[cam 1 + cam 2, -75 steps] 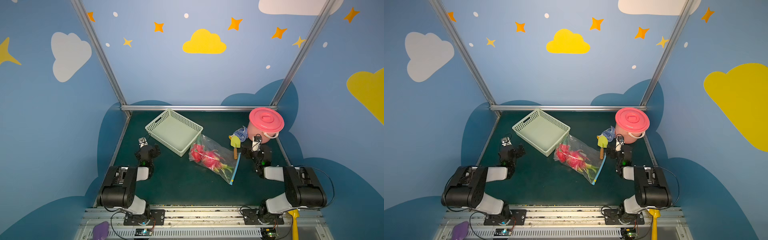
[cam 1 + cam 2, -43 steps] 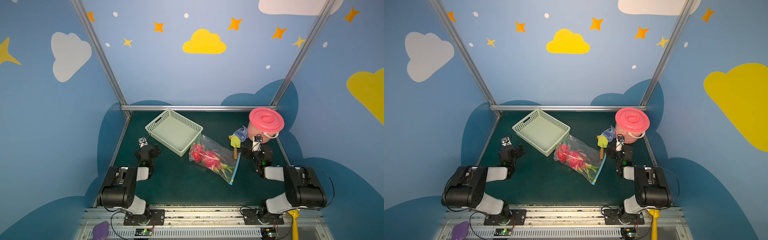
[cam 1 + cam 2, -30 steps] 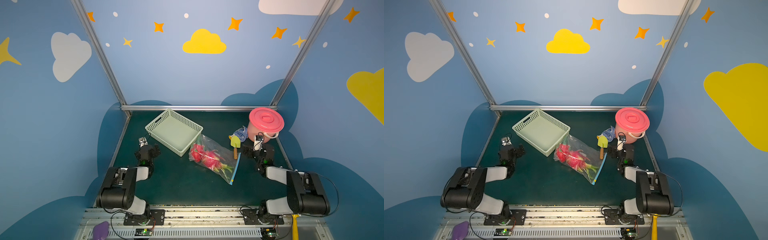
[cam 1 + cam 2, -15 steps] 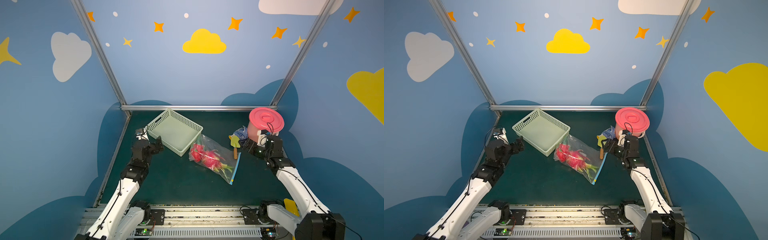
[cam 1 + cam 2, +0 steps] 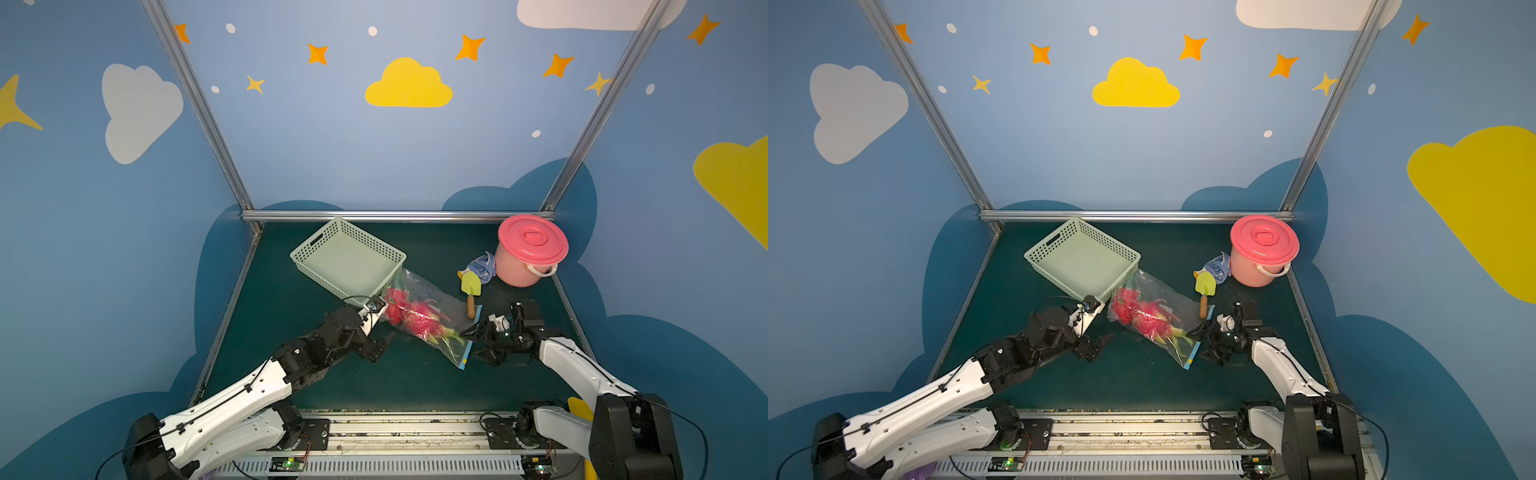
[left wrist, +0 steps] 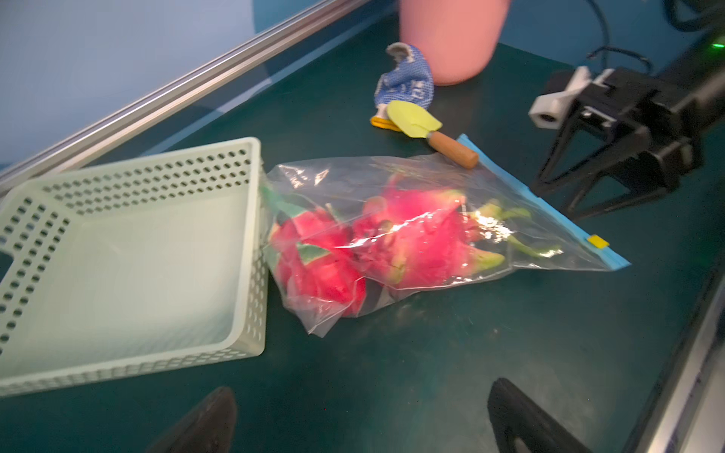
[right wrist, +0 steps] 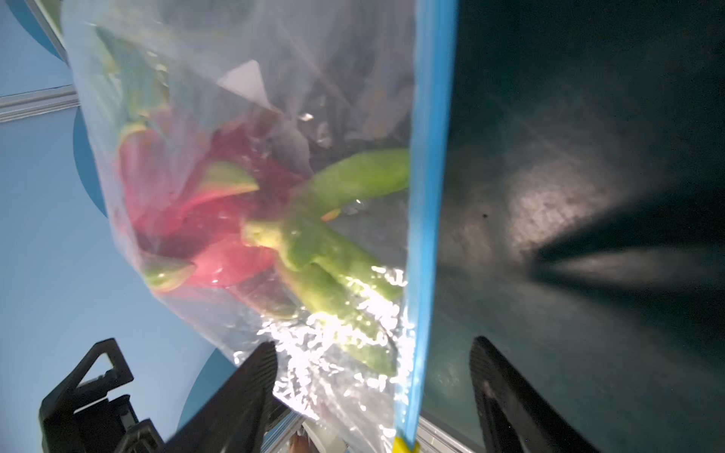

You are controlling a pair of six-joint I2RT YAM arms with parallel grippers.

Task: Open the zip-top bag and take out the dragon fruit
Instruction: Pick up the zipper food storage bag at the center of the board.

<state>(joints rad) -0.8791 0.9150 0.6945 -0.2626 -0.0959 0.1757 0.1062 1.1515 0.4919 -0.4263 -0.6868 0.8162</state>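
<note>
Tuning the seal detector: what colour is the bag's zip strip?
Light blue zip strip, yellow end tab; clearest in the right wrist view.

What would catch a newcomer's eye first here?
The red dragon fruit in the clear bag at centre, with the right gripper open astride its blue zip strip. Next, the pink bucket in the back right corner and the pale green basket beside the bag's far end.

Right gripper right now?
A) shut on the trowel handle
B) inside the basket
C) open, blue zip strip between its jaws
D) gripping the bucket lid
C: in the right wrist view the blue zip strip of the zip-top bag runs between the spread jaws of the right gripper, unpinched.
</note>
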